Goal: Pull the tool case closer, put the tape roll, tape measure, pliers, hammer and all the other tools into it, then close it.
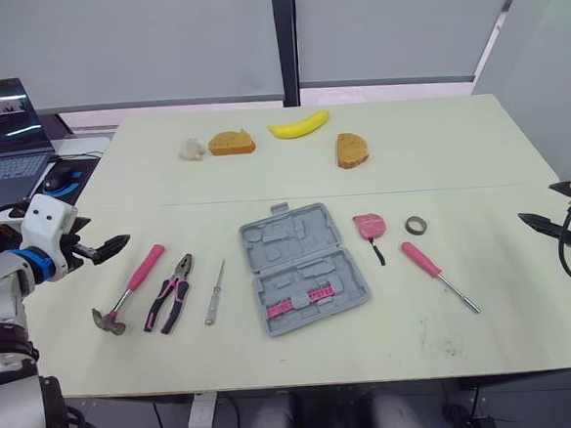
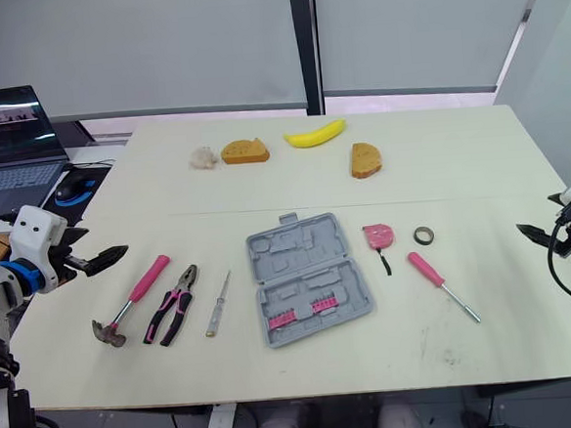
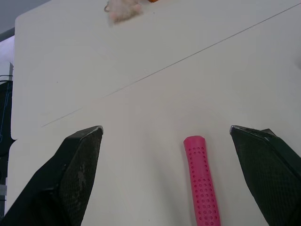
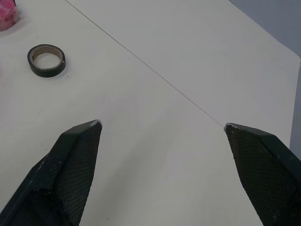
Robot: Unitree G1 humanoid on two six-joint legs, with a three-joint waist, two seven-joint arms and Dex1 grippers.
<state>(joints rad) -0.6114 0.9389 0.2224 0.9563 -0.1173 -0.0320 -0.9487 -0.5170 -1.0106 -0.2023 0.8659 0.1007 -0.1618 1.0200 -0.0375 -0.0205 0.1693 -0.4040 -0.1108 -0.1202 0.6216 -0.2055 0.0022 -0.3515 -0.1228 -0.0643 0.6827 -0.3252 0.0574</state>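
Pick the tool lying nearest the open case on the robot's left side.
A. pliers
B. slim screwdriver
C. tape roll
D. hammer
B: the slim screwdriver lies just left of the case, with the pliers and then the hammer farther out.

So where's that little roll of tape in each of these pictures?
Left eye view: the tape roll lies just right of the pink tape measure.
Right eye view: same spot, right of the tape measure.
Right wrist view: ahead of the open right tool, beside the tape measure.
Left wrist view: this camera faces the hammer handle instead.
Shared landmark: the pink tape measure next to the roll.
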